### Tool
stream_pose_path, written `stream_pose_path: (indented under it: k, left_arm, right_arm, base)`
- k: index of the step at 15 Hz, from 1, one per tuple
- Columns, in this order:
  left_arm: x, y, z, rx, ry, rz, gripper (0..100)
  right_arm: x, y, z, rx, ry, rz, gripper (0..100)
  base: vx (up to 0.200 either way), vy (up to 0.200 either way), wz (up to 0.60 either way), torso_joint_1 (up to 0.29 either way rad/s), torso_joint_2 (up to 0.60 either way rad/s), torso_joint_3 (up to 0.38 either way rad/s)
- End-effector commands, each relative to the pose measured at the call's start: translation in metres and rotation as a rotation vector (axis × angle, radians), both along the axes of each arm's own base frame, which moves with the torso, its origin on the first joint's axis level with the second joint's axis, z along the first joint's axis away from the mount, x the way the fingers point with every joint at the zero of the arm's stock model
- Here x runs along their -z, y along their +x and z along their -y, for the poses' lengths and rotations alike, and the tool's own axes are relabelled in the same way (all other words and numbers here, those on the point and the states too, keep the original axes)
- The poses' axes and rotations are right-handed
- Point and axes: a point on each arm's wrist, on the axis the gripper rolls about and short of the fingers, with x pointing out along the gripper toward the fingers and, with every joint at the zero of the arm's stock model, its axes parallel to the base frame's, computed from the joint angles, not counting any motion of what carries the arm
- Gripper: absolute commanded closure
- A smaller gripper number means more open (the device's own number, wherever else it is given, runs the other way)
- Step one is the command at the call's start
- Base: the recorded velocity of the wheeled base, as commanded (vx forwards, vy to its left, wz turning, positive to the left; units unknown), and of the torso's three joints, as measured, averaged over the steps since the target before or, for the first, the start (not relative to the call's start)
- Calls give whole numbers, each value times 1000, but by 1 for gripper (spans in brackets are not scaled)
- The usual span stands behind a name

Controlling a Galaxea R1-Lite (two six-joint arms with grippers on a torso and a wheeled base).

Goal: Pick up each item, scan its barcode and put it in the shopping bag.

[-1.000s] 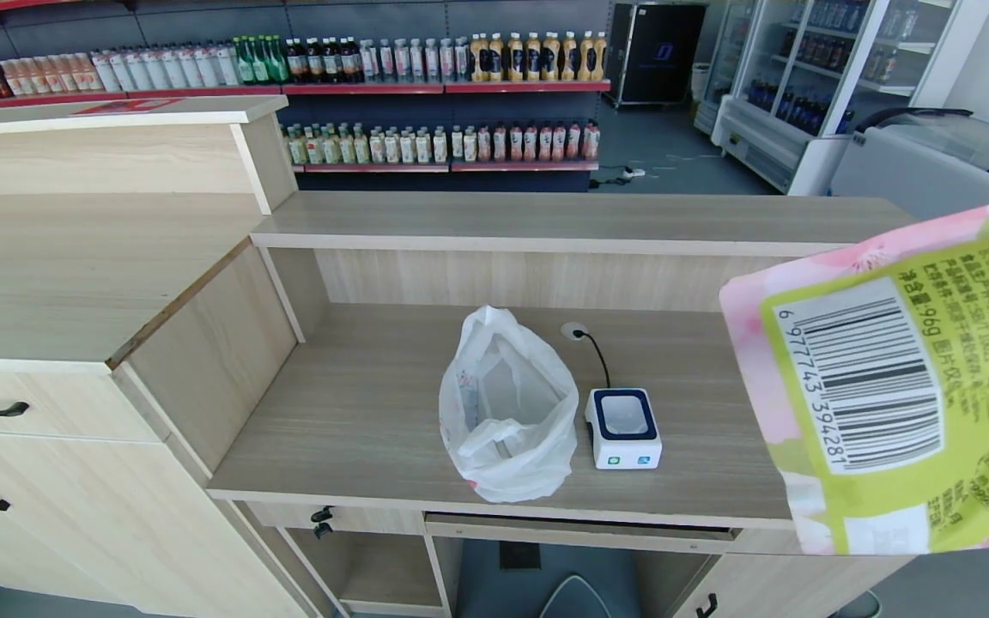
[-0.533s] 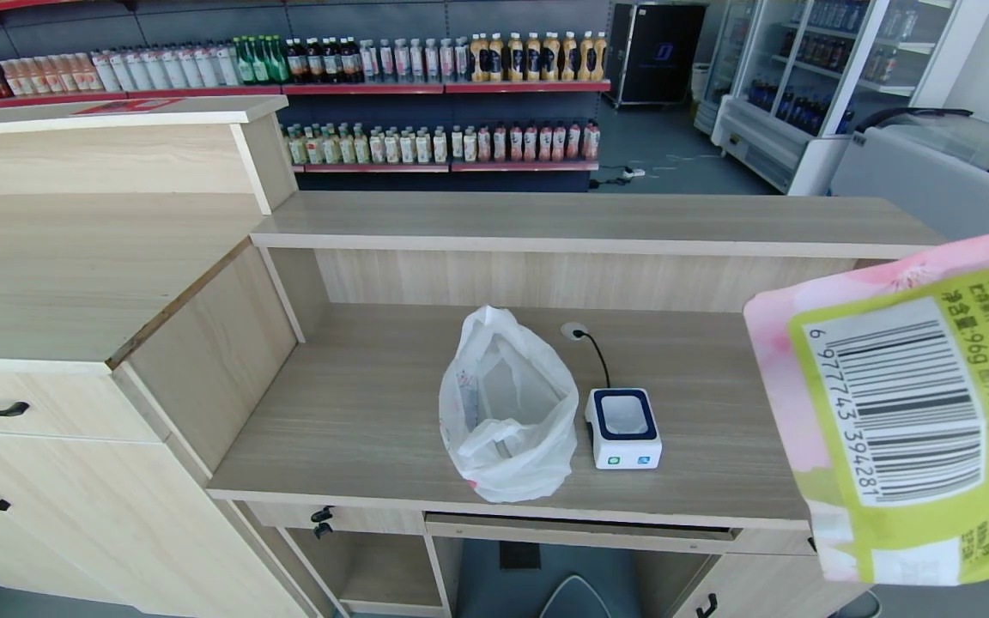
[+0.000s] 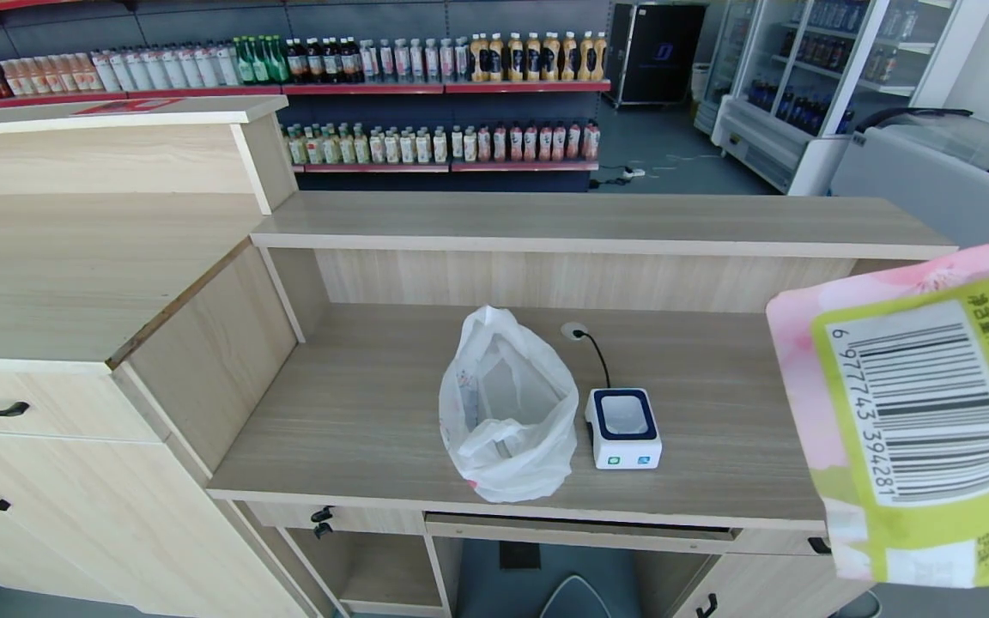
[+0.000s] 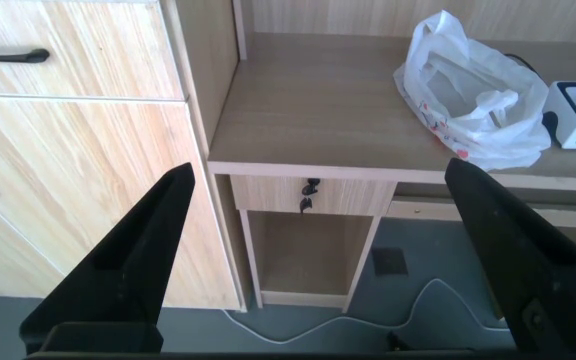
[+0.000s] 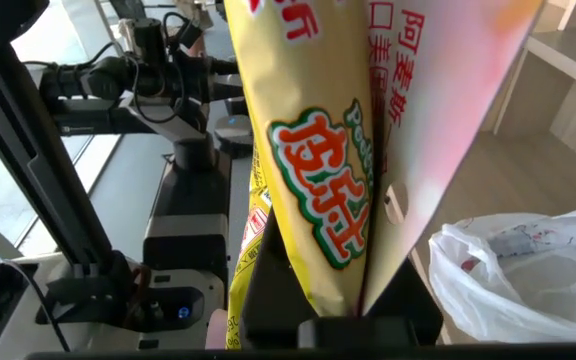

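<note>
Right gripper is clamped on one end of the pink-and-green snack pouch, which I hold up in the air over the right end of the counter, barcode toward the head camera, well apart from the barcode scanner. White shopping bag stands open just left of the scanner. Left gripper hangs out in front of the counter, jaws spread wide and empty.
</note>
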Motion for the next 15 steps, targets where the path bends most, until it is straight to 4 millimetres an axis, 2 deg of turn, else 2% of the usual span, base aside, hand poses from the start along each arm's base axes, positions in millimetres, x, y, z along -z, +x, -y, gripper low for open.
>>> stream_pose_path:
  k: [1,11,15]
  left_arm:
    - [0,0,0,0,-1,1,0]
    - [0,0,0,0,-1,1,0]
    - [0,0,0,0,-1,1,0]
  right_arm:
    - [-1,-6,0,-36,0,17,100]
    - [0,-16,5,10,-1,20,100]
    - [2,-13,6,13,0,12,100]
  base:
    - [0,0,0,0,0,0]
    - [0,0,0,0,0,0]
    - [0,0,0,0,0,0]
